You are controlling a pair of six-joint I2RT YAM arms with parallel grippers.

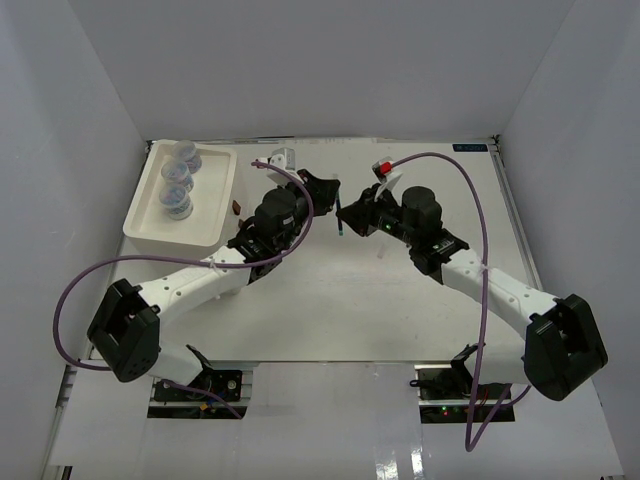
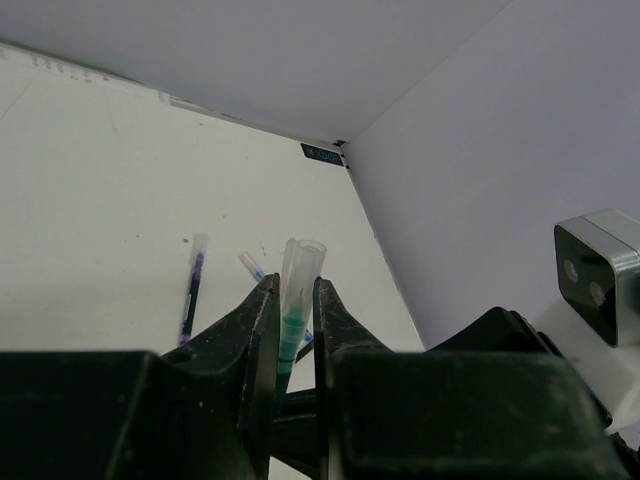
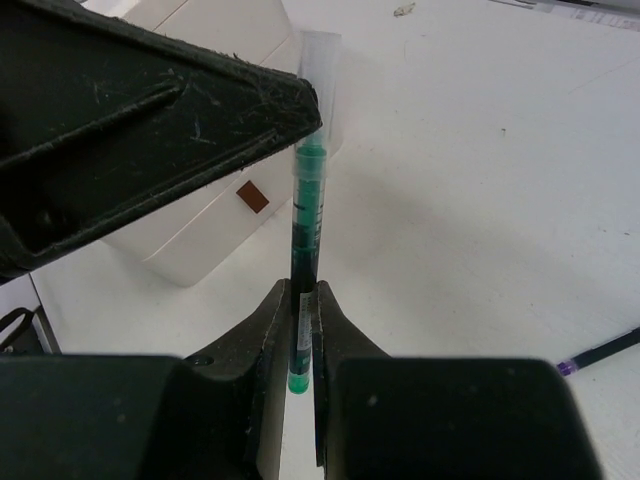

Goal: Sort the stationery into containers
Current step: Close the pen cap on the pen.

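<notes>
A green pen [image 3: 303,240] with a clear cap hangs above the table between both arms. My right gripper [image 3: 303,292] is shut on its lower barrel. My left gripper [image 2: 292,285] is shut on the same green pen [image 2: 293,310] near the capped end. From above, the pen [image 1: 341,215] runs between the left gripper [image 1: 326,196] and the right gripper [image 1: 354,216]. The white container [image 1: 170,228] stands at the back left, with three clear jars [image 1: 178,180] in its top tray. A brown knob [image 3: 254,197] shows on its drawer front.
A dark blue pen [image 2: 192,290] and a clear pen [image 2: 252,266] lie on the table beyond the left gripper. Another dark pen [image 3: 600,352] lies to the right of the right gripper. White walls enclose the table on three sides.
</notes>
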